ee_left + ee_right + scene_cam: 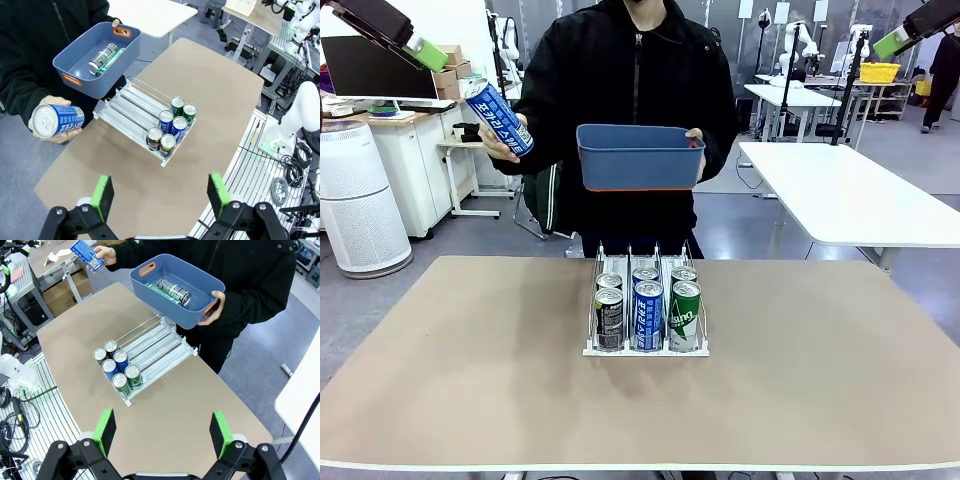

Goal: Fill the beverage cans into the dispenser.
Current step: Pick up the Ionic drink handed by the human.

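**Both pincers wide and empty as a can is offered**

My left pincer (160,189) hangs high, jaws spread wide, gripping nothing. Near it and lower, the person's hand (490,148) tilts a slim blue aluminium can with white lettering (501,118) my way, likely a handover. Past that, a dark blue plastic bin (640,165) carries spare cans (106,56). Below and between both pincers, the white wire-divided dispenser (645,351) holds six cans (648,312) at its front lip, with the rear lanes free. My right pincer (162,429) is equally wide and empty.
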